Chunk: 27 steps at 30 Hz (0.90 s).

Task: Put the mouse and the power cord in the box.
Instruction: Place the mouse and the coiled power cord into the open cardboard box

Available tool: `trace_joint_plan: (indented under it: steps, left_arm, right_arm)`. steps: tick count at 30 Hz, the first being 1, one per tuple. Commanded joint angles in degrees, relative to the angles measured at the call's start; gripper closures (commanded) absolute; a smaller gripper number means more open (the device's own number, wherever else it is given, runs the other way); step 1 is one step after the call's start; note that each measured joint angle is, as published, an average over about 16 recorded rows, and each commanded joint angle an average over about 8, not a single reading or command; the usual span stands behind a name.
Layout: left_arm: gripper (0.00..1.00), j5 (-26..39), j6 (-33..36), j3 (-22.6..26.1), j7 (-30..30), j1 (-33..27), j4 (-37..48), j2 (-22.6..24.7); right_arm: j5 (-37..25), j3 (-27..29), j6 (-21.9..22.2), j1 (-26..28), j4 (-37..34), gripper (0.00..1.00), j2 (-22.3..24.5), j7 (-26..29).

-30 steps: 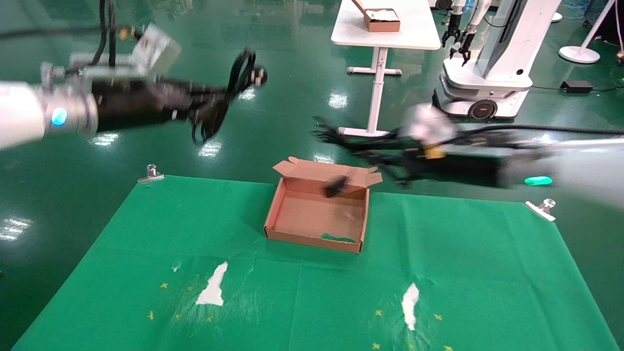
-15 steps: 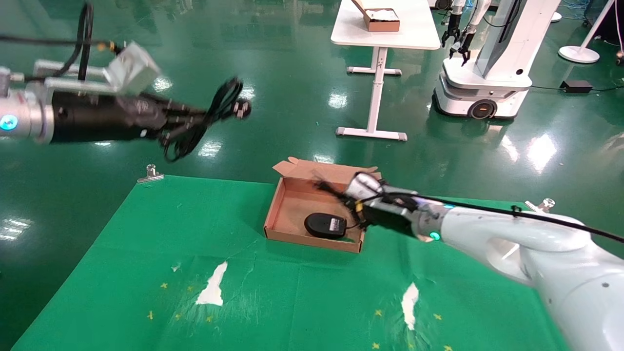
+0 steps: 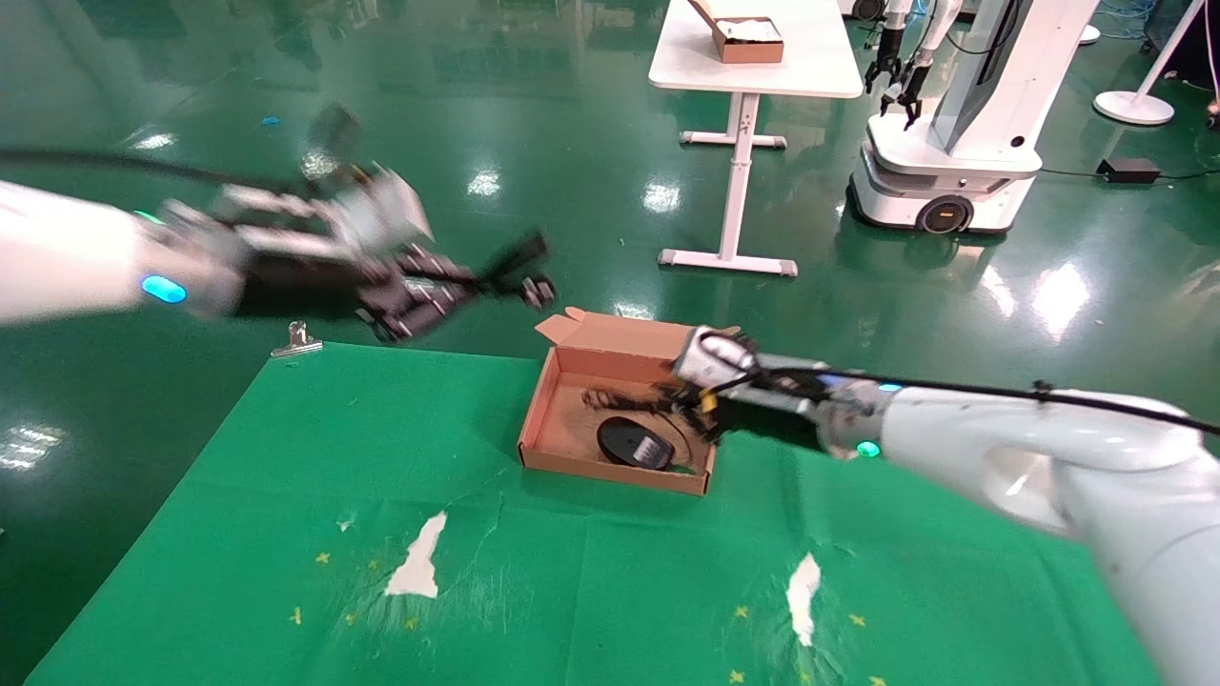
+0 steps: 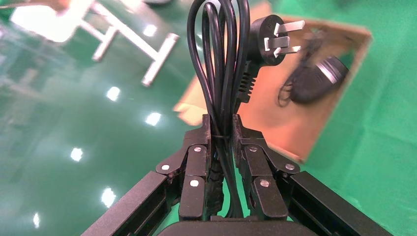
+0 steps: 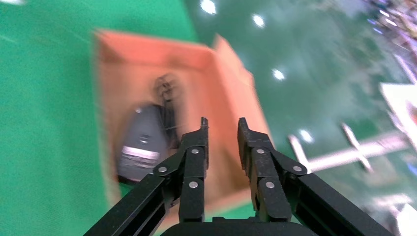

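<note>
Just below right end effector [image 3: 620, 400], mouse [image 3: 636, 443]

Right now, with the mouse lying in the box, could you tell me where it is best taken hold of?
Grip the mouse across its narrow sides, coming straight down from above. It lies label-side up inside the cardboard box, so the walls block a side approach. The right tool hovers empty over it; the left tool holds the power cord.

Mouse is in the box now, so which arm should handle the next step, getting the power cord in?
Left. The left hand is shut on the power cord, held off the table's far left, beyond the box. The right hand holds nothing, over the box where the mouse lies; it would likely need to clear away.
</note>
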Motion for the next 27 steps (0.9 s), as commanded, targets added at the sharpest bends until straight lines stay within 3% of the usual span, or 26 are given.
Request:
trace_joint_plan:
  steps: [1,5,9,12,19,23,24,27]
  left_arm:
    - [1.00,0.82,-1.44,0.55,1.39,1.23,0.10,2.17]
    - [1.00,1.39,-9.77,1.28,2.96,5.37,-2.20,6.65]
    - [1.00,0.56,-14.18,2.61,3.46,10.18,-8.32,8.23]
    - [1.00,-0.89,-13.80,4.12,1.62,12.89,-12.37,8.24]
    - [1.00,-2.59,-15.87,10.18,-4.94,14.65,-19.16,8.40]
    - [1.00,-2.29,-19.39,15.13,-7.43,14.15,-22.99,8.48]
    - [0.97,-2.26,-20.42,16.36,-8.10,13.90,-23.74,8.49]
    - [0.62,-2.40,-23.42,19.80,-10.36,13.11,-25.36,8.50]
  right_arm:
    - [0.54,0.38,1.38,0.29,-0.57,0.00,0.49,-0.97]
    - [1.88,1.53,4.03,2.91,-1.02,0.00,3.45,-3.29]
    - [2.99,2.43,1.91,6.64,-0.20,0.00,7.96,-5.44]
    - [3.34,2.67,-3.85,9.52,0.92,0.00,12.42,-6.69]
    - [3.76,2.58,-22.85,14.76,1.57,0.00,22.84,-4.93]
    - [3.60,2.33,-28.20,16.14,0.81,0.00,25.86,-2.63]
    - [3.45,2.22,-28.84,16.31,0.74,0.00,26.30,-2.23]
    - [2.52,1.56,-30.26,16.75,1.00,0.00,27.35,-1.47]
